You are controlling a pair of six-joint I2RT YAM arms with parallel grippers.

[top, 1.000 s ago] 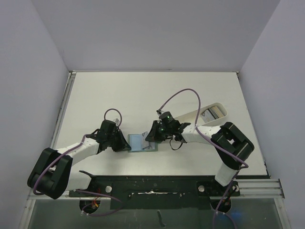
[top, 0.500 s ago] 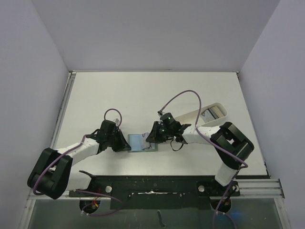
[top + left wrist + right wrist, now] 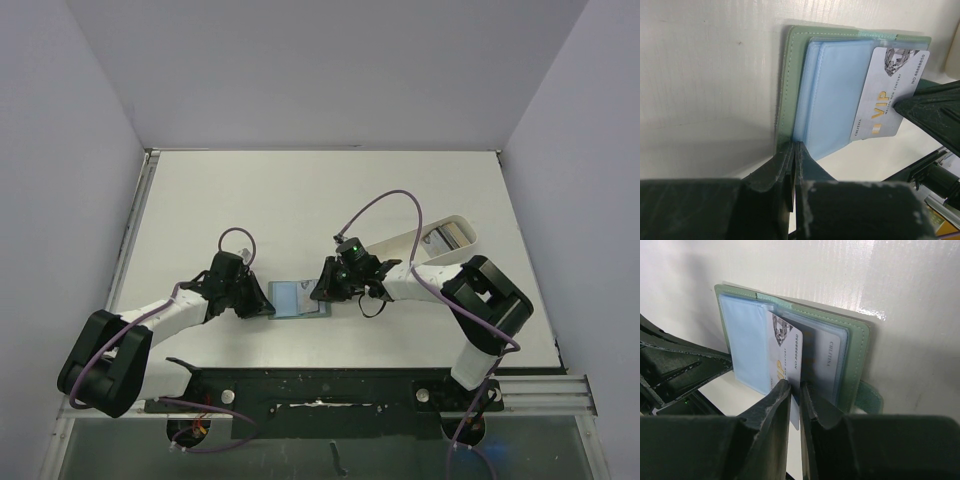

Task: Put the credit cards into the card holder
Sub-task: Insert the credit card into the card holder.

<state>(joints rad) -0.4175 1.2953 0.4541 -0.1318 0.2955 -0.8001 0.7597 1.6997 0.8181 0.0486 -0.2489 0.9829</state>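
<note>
Inspection of your workspace: the card holder [image 3: 299, 298] lies open on the tabletop [image 3: 300, 200], green cover down and pale blue sleeves facing up.

The left fingers [image 3: 790, 155] are closed tight. Their tips meet at the holder's left edge, against the green cover. Whether any of the cover is pinched between them cannot be told.

At the holder's right side, the right fingers [image 3: 784, 395] stand a narrow gap apart, with the edge of a silvery VIP card [image 3: 890, 85] between them. Whether they clamp it cannot be told.

That card stands tilted over the holder's middle, its far end in among the blue sleeves. Whether it is seated in a slot cannot be told.

A second pale card [image 3: 829, 362] sits inside a sleeve on the holder's right half.

A long white tray [image 3: 476, 236] lies well to the right of the holder, slightly farther back.
</note>
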